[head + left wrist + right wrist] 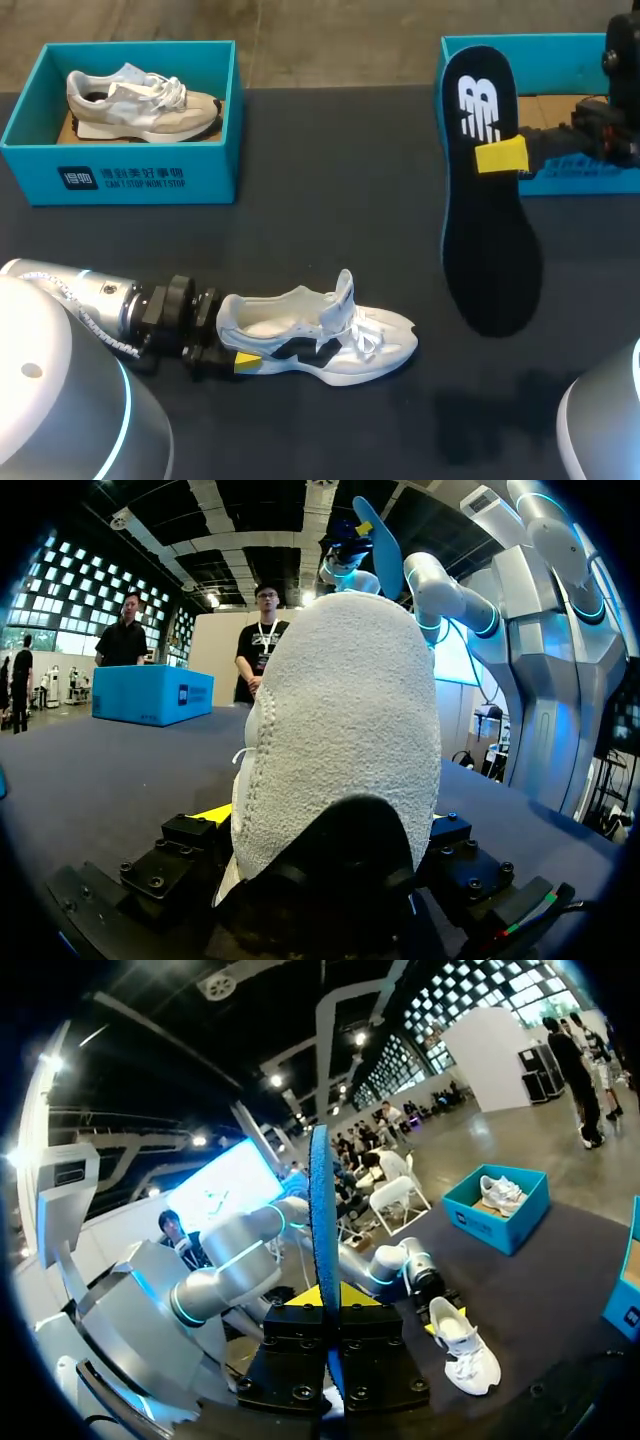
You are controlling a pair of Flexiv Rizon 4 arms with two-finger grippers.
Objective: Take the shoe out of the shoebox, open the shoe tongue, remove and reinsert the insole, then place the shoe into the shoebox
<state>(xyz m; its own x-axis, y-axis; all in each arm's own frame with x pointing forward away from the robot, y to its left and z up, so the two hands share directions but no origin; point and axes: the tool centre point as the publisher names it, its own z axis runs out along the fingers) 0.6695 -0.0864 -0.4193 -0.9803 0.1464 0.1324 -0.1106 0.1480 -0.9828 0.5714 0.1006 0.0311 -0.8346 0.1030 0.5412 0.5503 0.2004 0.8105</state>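
The shoe (330, 335) is out, tongue up, heel pinched in our left gripper (240, 361); our right gripper (500, 157) clamps the removed insole (490, 260). We judge reinserting and boxing remain.

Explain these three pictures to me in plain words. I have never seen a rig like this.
This is a robot with two arms at a dark table. One picture looks down from above and behind it. The two round ones come from cameras on its left and right wrists. The left arm's fingers are closed on the heel of a white shoe resting on the table. The right arm's fingers hold up a dark insole, seen edge-on in the right wrist picture. At the back are two blue boxes: the left shoebox holds a beige shoe; the right shoebox is partly hidden.
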